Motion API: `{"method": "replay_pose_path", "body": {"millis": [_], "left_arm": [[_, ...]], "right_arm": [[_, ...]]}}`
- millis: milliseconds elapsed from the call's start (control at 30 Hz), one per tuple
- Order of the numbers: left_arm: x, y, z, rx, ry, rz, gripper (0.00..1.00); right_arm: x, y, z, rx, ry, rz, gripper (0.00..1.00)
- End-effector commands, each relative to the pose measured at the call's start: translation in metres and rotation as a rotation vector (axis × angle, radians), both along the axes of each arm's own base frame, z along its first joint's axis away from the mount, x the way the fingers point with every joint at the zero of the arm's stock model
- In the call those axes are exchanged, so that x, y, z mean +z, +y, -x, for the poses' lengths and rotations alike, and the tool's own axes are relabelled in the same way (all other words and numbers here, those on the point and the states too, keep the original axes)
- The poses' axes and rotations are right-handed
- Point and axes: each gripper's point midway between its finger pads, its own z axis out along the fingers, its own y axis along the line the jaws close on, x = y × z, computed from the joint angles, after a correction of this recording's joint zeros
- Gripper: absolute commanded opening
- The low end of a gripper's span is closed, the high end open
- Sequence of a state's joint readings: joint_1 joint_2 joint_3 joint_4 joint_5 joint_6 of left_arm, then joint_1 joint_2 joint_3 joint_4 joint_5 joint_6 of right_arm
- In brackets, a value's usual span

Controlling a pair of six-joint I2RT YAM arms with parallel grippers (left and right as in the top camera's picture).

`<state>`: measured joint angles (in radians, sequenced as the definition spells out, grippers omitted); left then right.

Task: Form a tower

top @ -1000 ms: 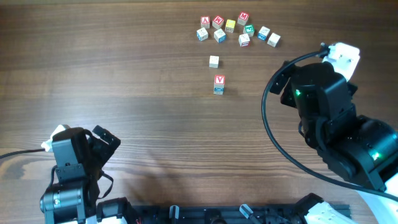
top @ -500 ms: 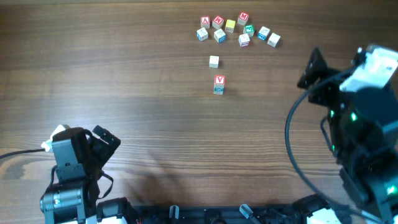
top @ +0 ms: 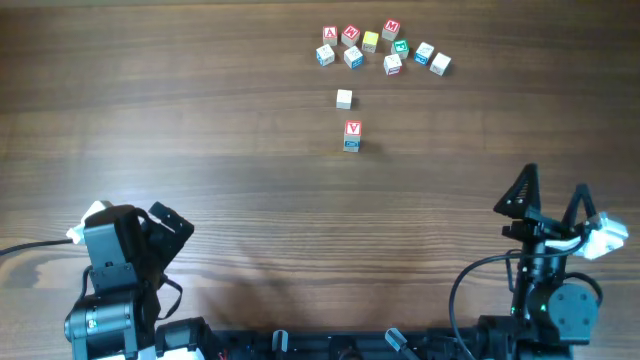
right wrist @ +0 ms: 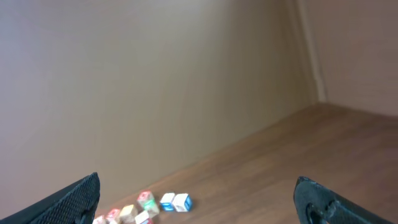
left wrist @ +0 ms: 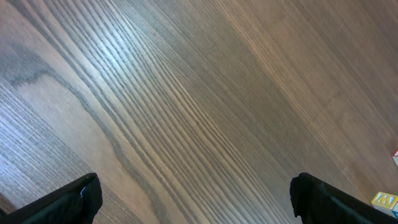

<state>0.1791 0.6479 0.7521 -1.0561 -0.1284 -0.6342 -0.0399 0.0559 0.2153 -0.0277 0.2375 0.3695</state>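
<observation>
Left claw (top: 170,222) and right claw (top: 555,182) were spread and empty, tower (top: 352,136) sat well ahead between them; risk was a wide claw bringing the plain block (top: 344,98) clipping and toppling it.

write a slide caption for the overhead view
Two-cube tower stands mid-table, loose cubes behind; left gripper and right gripper open, far off.

R arm (top: 552,300) pulled back to near table (top: 200,120) edge; fingers (top: 524,192) prob. tilted up now.

Wood-grain worktop (left wrist: 199,93) fills the view. The left gripper (left wrist: 199,204) has its dark fingertips (left wrist: 74,199) wide apart, and a yellow cube (left wrist: 385,200) peeks in at the right edge.
</observation>
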Motion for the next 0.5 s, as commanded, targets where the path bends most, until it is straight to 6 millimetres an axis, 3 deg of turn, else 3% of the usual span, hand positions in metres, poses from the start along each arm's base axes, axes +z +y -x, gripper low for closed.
{"method": "replay_pose_path", "body": {"millis": [0, 200, 467], "left_arm": [[0.000, 0.000, 0.001, -0.004, -0.002, 0.001, 1.00], [0.000, 0.000, 0.001, -0.004, -0.002, 0.001, 1.00], [0.000, 0.000, 0.001, -0.004, -0.002, 0.001, 1.00]], "right_arm": [[-0.020, -0.001, -0.003, 0.012, -0.023, -0.026, 1.00], [-0.078, 0.001, -0.015, 0.025, 0.109, 0.002, 1.00], [-0.077, 0.004, -0.016, 0.041, 0.109, 0.002, 1.00]]}}
